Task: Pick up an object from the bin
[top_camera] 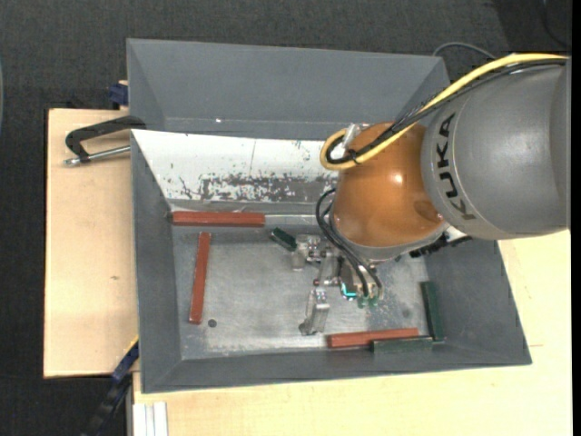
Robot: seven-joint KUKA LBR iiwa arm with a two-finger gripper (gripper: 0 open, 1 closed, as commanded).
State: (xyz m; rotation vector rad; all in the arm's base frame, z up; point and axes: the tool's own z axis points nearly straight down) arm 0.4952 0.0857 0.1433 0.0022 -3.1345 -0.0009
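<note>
**Robot claw low over the middle of a grey bin with a few bars**

We look down into a grey metal bin. At its left, the left red-brown bar lies flat on the floor, running from back to front, with a dark dot just beside its near end. The back red-brown bar lies along the far wall. Further right, a small dark green piece rests near the back.

Right of centre, the claw hangs low over bare floor, below the arm's orange cover. We cannot tell whether it is apart or together. Nearest to it is the front red-brown bar, flat along the near wall, just in front of the claw and a little to the right. At the far right, a dark green bar lies by the right wall.
</note>
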